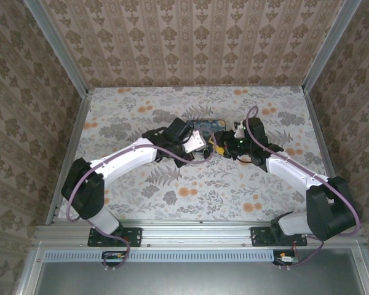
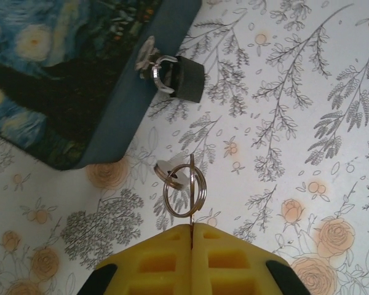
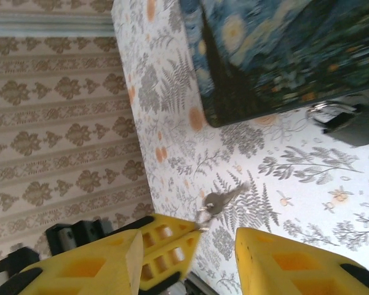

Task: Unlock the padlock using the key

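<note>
Where the padlock (image 2: 186, 77) hangs: on the clasp (image 2: 150, 58) at the side of the blue box (image 2: 61, 74).
Key (image 3: 218, 200): on a ring (image 2: 184, 190), near the padlock, not in it.
Left gripper (image 2: 191, 228): closed tight, pinching the ring.
Right gripper (image 3: 190, 246): partly open, holding nothing.

The right hand (image 3: 187, 239) holds its yellow fingers apart above the floral counter (image 3: 307, 196). Between them, the left hand (image 3: 194, 232) pinches the key ring (image 3: 203, 216), with the key (image 3: 221, 198) lying just beyond. The dark padlock (image 3: 357, 126) sits at the edge of the starry blue box (image 3: 264, 55), well apart from the key.
</note>
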